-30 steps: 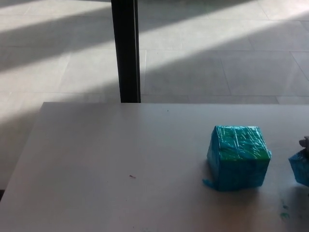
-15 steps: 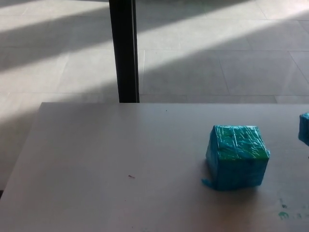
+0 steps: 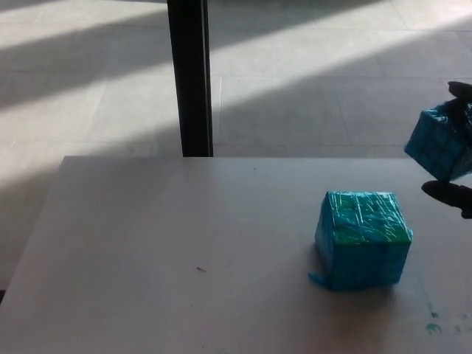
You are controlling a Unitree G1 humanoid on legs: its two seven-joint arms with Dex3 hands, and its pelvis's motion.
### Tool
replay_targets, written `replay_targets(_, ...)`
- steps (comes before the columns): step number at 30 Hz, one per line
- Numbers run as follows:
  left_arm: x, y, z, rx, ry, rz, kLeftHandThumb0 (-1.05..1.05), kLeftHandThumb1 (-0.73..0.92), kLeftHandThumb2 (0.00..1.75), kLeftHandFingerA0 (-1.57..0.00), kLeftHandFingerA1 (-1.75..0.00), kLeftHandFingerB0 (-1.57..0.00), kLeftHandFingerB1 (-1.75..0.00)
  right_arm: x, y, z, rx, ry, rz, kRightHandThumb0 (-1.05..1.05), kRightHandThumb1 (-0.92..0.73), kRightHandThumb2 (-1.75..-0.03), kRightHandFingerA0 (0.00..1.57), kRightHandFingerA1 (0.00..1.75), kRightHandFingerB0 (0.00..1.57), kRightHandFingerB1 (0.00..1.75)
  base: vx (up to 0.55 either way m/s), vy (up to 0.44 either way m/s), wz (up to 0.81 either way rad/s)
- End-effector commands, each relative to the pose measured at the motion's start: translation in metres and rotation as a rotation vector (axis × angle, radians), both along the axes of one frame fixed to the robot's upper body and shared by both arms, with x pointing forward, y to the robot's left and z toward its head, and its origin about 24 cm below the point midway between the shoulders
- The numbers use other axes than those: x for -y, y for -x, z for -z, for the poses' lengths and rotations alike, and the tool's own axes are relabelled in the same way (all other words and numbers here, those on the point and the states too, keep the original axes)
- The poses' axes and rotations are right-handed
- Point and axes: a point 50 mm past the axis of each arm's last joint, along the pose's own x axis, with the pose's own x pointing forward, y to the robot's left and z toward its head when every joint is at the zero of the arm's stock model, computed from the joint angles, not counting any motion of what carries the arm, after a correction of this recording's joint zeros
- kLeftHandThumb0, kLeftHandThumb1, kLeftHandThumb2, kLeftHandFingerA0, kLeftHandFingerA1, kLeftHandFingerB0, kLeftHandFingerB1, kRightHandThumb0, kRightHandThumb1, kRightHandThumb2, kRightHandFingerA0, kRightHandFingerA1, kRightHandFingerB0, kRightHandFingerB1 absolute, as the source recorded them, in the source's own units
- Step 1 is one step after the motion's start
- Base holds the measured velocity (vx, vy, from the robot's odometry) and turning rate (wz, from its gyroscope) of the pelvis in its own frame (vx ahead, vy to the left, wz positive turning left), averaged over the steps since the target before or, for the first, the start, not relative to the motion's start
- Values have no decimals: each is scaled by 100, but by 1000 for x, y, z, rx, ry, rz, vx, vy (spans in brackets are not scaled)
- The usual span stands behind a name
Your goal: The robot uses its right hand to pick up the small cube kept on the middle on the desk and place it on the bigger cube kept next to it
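Two cubes: bigger cube [image 3: 363, 240] tabled, small cube [image 3: 441, 141] seemingly hand-held [image 3: 457, 166].

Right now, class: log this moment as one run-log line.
right hand: holding small blue cube aloft | big blue cube: on desk, top bare | left hand: unseen

A pale grey tiled floor [image 3: 310, 88] is crossed by slanting bands of sunlight and shadow. A black upright post [image 3: 190, 77] stands behind the smooth light-grey desk [image 3: 162, 251], touching its far edge.
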Motion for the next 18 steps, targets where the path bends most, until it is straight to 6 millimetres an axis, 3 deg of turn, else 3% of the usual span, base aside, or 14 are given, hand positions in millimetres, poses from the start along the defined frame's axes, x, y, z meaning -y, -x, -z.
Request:
replay_targets(1, -7, 1, -9, 13, -27, 4, -96, 74, 119, -40, -65, -33, -51, -20, 4, 6, -32, -36, -97, -22, -64, -74, 86, 167, 82, 113, 0, 0, 0)
replay_targets(2, -7, 1, -10, 8, -33, 10, -96, 74, 119, -40, -65, -33, -51, -22, 4, 8, -34, -34, -104, -22, -64, -74, 86, 167, 82, 113, 0, 0, 0)
replay_targets(3, -8, 1, -10, 12, -30, 7, -100, 92, 74, -42, -61, -37, -41, -25, 4, 9, -33, -31, -117, -14, -61, -77, 94, 169, 77, 124, 0, 0, 0)
replay_targets(4, -8, 0, -10, 11, -31, 6, -102, 92, 76, -42, -60, -36, -41, -27, 4, 11, -32, -33, -129, -14, -58, -85, 95, 167, 78, 127, 0, 0, 0)
replay_targets(6, -8, -1, -12, 0, -46, 27, -102, 92, 75, -41, -58, -40, -43, -32, 1, 18, -53, -43, -141, -21, -63, -70, 94, 165, 86, 100, 0, 0, 0)
replay_targets(7, -8, -1, -12, 0, -45, 27, -102, 92, 75, -41, -58, -40, -43, -33, 1, 19, -50, -45, -145, -21, -63, -70, 94, 165, 86, 100, 0, 0, 0)
replay_targets(9, -8, -1, -11, 7, -38, 16, -101, 91, 76, -41, -61, -37, -41, -35, -2, 24, -94, -46, -150, -22, -67, -70, 84, 171, 75, 126, 0, 0, 0)
replay_targets(10, -8, -1, -11, -1, -45, 20, -95, 73, 117, -41, -65, -35, -51, -37, -3, 26, -98, -41, -154, -21, -65, -73, 83, 173, 74, 133, 0, 0, 0)
replay_targets(11, -8, -2, -12, 1, -44, 19, -102, 92, 74, -42, -60, -38, -41, -38, -4, 28, -104, -32, -157, -15, -63, -78, 85, 172, 79, 126, 0, 0, 0)
replay_targets(15, -8, -4, -14, 8, -53, 20, -101, 92, 75, -45, -62, -40, -42, -41, -9, 37, -126, -9, -155, -15, -64, -76, 84, 172, 80, 125, 0, 0, 0)
replay_targets(16, -9, -4, -14, 7, -53, 22, -95, 73, 117, -42, -66, -35, -51, -40, -13, 40, -130, -9, -146, -19, -66, -73, 85, 171, 81, 105, 0, 0, 0)
replay_targets(17, -9, -4, -15, 5, -51, 19, -100, 92, 75, -44, -63, -40, -41, -39, -15, 42, -133, -9, -141, -18, -65, -75, 83, 174, 75, 129, 0, 0, 0)
replay_targets(18, -9, -4, -16, 4, -48, 15, -100, 92, 75, -44, -63, -40, -41, -38, -17, 43, -133, -8, -141, -18, -65, -75, 83, 174, 75, 129, 0, 0, 0)
